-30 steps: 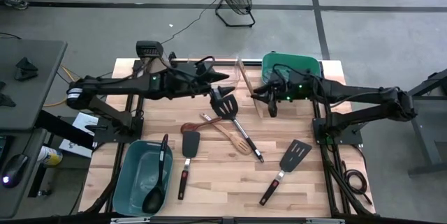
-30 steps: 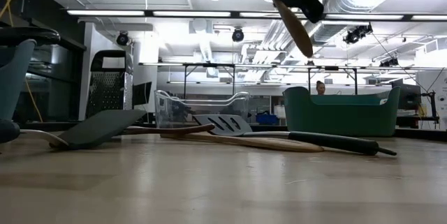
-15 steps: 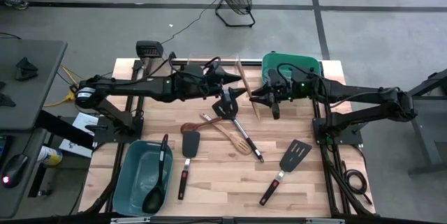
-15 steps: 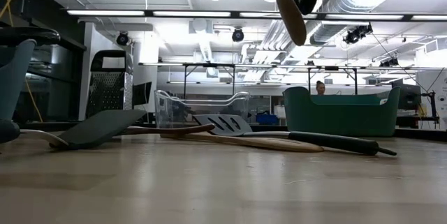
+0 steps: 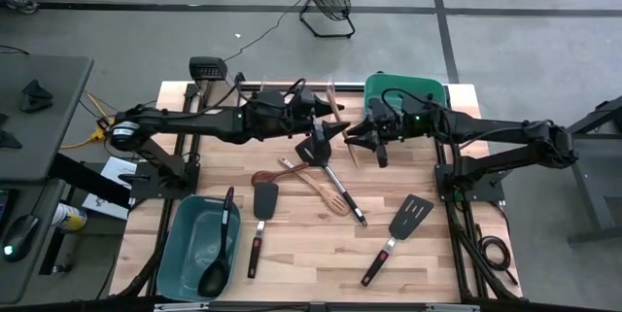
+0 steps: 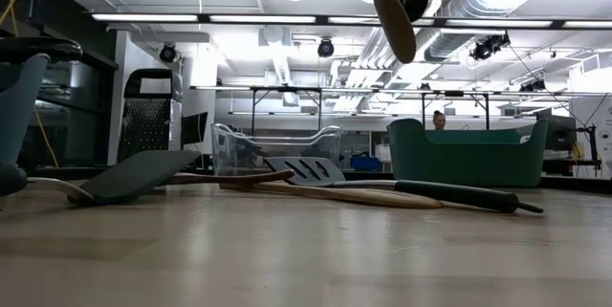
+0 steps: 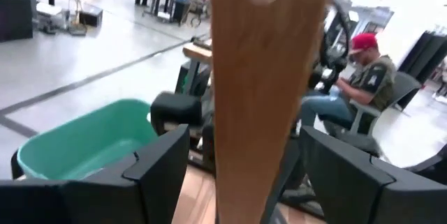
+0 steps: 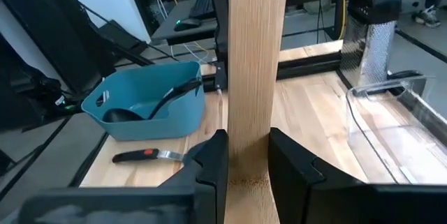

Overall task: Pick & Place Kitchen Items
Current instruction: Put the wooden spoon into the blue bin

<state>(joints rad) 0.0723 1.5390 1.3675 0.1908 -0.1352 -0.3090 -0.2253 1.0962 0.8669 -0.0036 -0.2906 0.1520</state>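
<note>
Left gripper (image 5: 333,118) advanced astride flat wooden spoon (image 8: 255,63).

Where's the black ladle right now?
High view, near-left corner: the black ladle lies in the teal tub, handle over its rim beside a red-trimmed turner.

Pale brown wooden spoon (image 8: 256,70), teal tub (image 8: 150,102), green tub (image 7: 84,140), black red-trimmed turner (image 5: 397,234).

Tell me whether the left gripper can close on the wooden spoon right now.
Probably yes: the left gripper stands open with the wooden spoon between its fingers, held by the right gripper.
</note>
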